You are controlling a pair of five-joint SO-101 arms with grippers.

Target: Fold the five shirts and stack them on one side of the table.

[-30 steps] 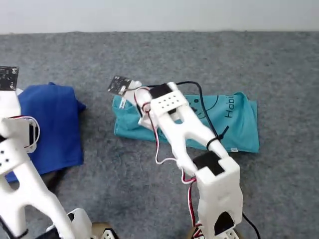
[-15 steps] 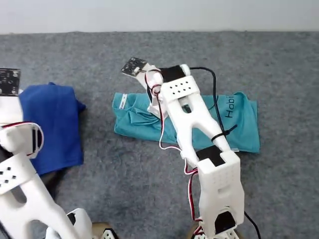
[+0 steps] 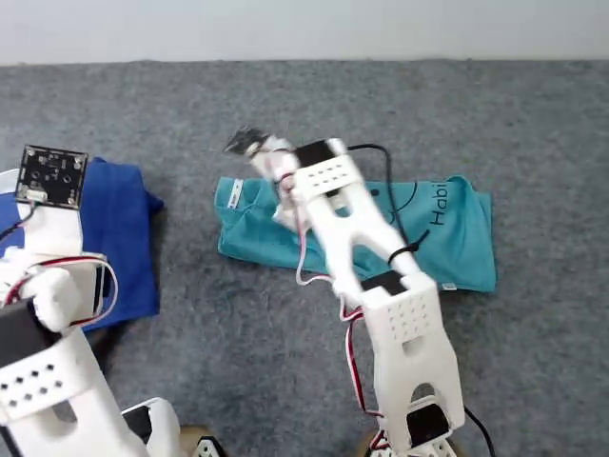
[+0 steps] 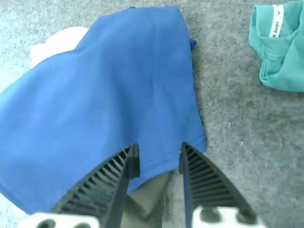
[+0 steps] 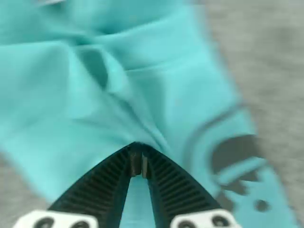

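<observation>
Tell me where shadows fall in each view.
High view: a thin shadow on the carpet beside the blue shirt. Left wrist view: a dark band along that shirt's edge. Right wrist view: creases in the teal shirt shade darker near the right gripper.

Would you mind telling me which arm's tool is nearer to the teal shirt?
Right. The right tool is on the teal shirt, tips shut on its fabric; the left tool hangs open over the blue shirt, apart from the teal one.

You had dark lettering [image 3: 437, 203] across the teal shirt [image 3: 466, 249], partly covered, and tiny print on its white neck label [image 4: 276, 20], too small to read surely.
</observation>
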